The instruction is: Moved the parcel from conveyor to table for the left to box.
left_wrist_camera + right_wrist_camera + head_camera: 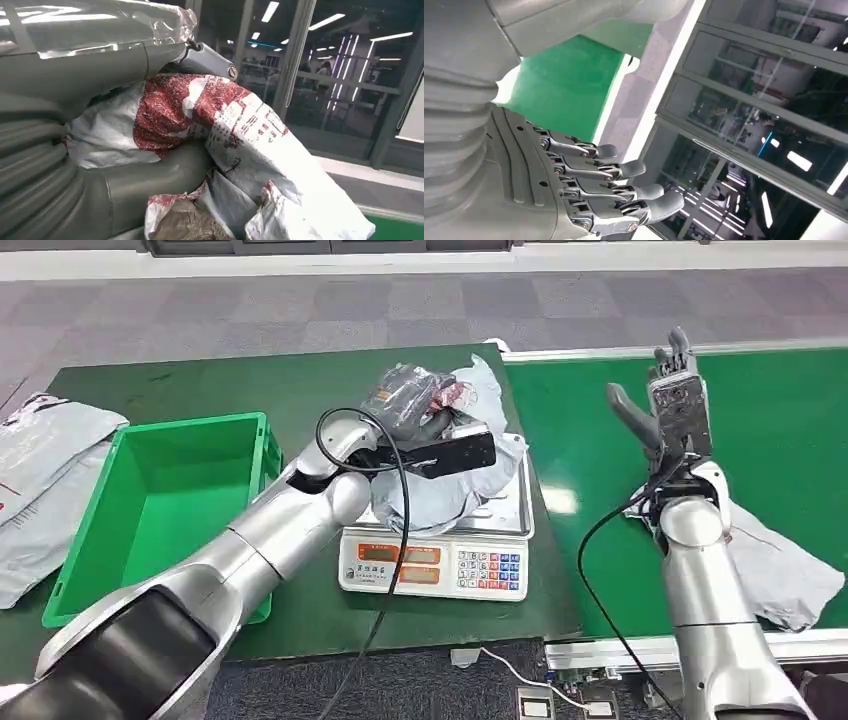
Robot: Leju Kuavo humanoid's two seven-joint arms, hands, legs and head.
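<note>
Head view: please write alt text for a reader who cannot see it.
The left hand holds a crumpled grey parcel above the scale, beside a green bin. The right hand is raised with fingers apart over the green conveyor.

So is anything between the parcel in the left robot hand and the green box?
Nothing visible. The left robot hand holds the parcel above the scale, and the open green box sits beside the scale on the table.
</note>
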